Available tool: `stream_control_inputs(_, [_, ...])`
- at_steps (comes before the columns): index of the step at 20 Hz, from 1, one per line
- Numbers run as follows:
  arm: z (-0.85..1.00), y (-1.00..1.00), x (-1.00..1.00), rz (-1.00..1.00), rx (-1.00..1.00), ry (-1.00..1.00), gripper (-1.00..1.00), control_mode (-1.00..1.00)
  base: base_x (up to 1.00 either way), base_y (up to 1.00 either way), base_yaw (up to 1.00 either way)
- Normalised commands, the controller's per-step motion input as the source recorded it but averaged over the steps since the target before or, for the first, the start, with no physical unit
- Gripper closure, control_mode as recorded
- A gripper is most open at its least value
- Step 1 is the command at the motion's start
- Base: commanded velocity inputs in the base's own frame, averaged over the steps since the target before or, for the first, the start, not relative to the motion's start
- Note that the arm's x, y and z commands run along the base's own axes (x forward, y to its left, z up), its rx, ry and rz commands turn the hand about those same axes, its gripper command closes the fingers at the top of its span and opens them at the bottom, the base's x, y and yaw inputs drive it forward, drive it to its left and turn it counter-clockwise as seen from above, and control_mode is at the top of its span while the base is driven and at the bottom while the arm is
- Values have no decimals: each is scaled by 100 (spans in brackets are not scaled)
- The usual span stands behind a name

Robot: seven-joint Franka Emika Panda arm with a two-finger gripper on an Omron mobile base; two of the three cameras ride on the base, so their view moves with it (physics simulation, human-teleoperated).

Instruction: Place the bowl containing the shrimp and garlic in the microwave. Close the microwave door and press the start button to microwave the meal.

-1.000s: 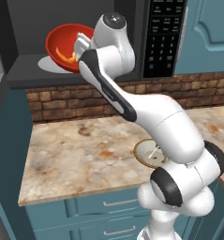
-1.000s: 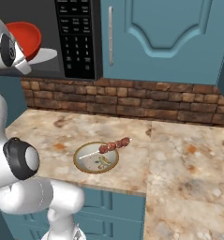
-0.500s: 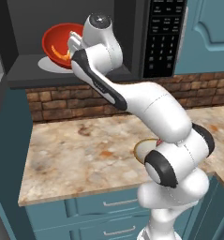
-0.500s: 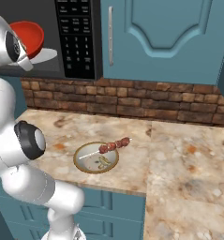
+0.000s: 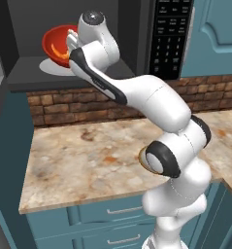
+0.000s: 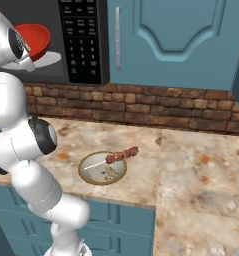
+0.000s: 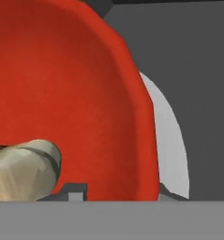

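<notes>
Resting tilted over the flat white turntable (image 5: 52, 67) inside the boxy grey microwave (image 5: 137, 29), the glossy round red bowl (image 5: 57, 44) holds lumpy pale garlic (image 7: 24, 168); gripper (image 5: 71, 46) grasps the bowl's rim.

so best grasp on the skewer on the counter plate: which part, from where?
Probably the bare stick end of the skewer, coming straight down from above. It lies nearly flat across the tan plate, meat chunks bunched toward the far right end, so the thin exposed stick on the left gives the fingers clearance.
</notes>
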Motion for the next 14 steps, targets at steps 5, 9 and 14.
stream_control_inputs(5, [0, 2, 23, -7, 0, 0, -100, -100, 0, 0, 0])
stream_control_inputs(9, [-2, 2, -5, -7, 0, -13, -100, -100, 0, 0, 0])
stream_control_inputs(14, [-17, -2, -29, -8, 0, -30, -100, -100, 0, 0, 0])
